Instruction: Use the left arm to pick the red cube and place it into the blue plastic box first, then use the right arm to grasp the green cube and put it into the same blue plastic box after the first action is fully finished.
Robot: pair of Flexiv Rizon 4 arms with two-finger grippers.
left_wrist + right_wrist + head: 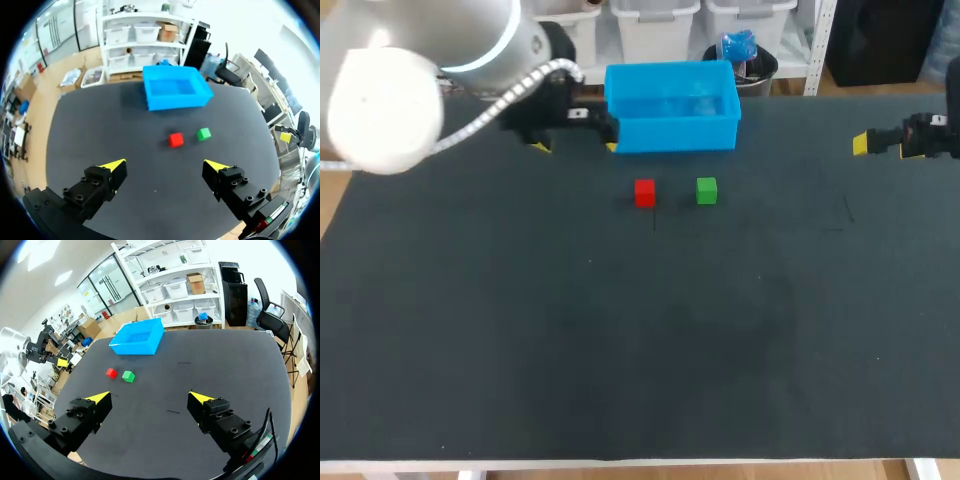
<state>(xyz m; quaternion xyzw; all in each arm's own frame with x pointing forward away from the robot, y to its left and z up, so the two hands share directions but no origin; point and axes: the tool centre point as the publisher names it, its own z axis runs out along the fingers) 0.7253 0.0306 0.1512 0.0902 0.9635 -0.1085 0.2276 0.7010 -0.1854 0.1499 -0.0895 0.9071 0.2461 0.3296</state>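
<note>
To the left of the blue plastic box (675,133), entering from the far left corner: the left arm (390,90), large and pale in the head view. At its end, the left gripper (576,147), just beside the left wall of the box, with one yellow tip close to the box's front left corner. Opened wide, both fingers far from each other, nothing held between them. In the left wrist view, only the dark table (620,350) between the two tips.

In front of the box, a little left of its middle: the red cube (644,192), flat on the table, apart from the box and touched by nothing. From the left wrist, ahead of the left gripper and in line with the gap between its fingers. Well apart from them, nearer to the box than to the tips.

Further right along the box's front, before its right half: the green cube (706,190), near the red one but not touching it.

Well to the right of the box, close to the table's right edge: the right gripper (861,143). Spread open too, gripping nothing, as seen from the right wrist. From there, box and both cubes well apart, ahead and toward the side of one finger.
</note>
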